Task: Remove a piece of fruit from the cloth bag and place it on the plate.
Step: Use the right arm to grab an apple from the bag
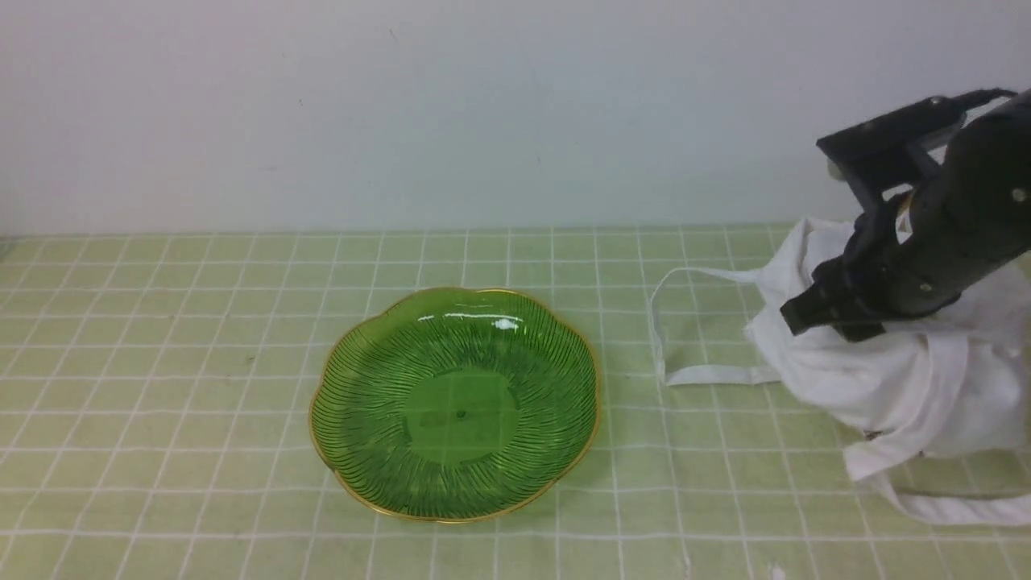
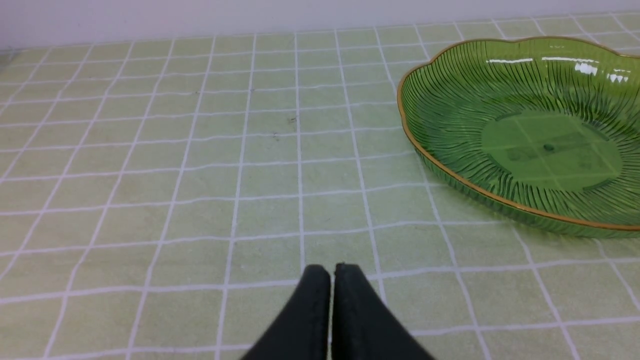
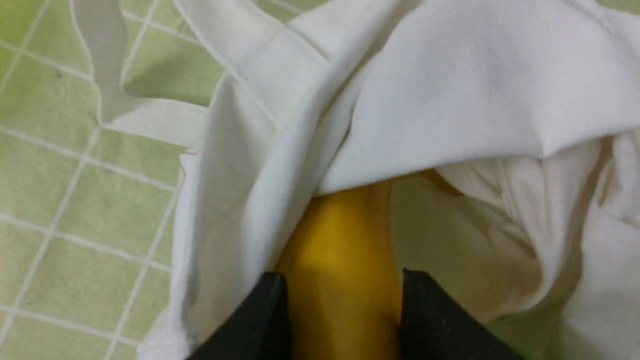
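The cloth bag point(image 1: 902, 387) lies crumpled at the right of the table. My right gripper point(image 1: 797, 316) reaches into its mouth. In the right wrist view, under the bag's white fold point(image 3: 450, 90), my right gripper point(image 3: 342, 280) has its jaws closing on both sides of a yellow-orange fruit point(image 3: 340, 240). A dull pale-green surface point(image 3: 440, 235) lies beside it inside the bag; I cannot tell if it is the light-green fruit. The green plate point(image 1: 362, 451) with the gold rim sits empty at the table's middle. My left gripper point(image 2: 331, 270) is shut and empty, low over the cloth, apart from the plate point(image 2: 500, 100).
A green checked tablecloth point(image 1: 161, 387) covers the table, with a pale wall behind. The bag's strap handles point(image 1: 656, 322) loop out toward the plate and along the front right point(image 1: 958, 507).
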`<state>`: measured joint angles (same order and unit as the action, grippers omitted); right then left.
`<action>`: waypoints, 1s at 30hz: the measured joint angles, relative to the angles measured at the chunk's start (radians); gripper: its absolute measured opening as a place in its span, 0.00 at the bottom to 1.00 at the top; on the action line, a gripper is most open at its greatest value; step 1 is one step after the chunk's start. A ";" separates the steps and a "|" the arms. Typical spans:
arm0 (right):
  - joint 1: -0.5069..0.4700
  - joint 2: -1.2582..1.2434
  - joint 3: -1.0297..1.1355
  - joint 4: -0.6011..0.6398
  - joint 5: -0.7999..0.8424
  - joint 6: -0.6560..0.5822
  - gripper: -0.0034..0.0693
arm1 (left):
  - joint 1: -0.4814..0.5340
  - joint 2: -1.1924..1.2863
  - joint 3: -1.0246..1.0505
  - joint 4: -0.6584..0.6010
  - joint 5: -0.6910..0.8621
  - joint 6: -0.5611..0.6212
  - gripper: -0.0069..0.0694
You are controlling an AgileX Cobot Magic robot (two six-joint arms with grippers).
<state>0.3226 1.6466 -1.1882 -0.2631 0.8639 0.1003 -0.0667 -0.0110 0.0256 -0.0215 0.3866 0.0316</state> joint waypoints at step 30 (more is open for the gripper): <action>0.002 0.209 0.000 0.123 0.025 0.019 0.74 | 0.000 0.000 0.000 0.000 0.000 0.000 0.08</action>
<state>0.3249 1.8555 -1.1882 -0.1402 0.8888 0.1197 -0.0667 -0.0110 0.0256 -0.0215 0.3866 0.0316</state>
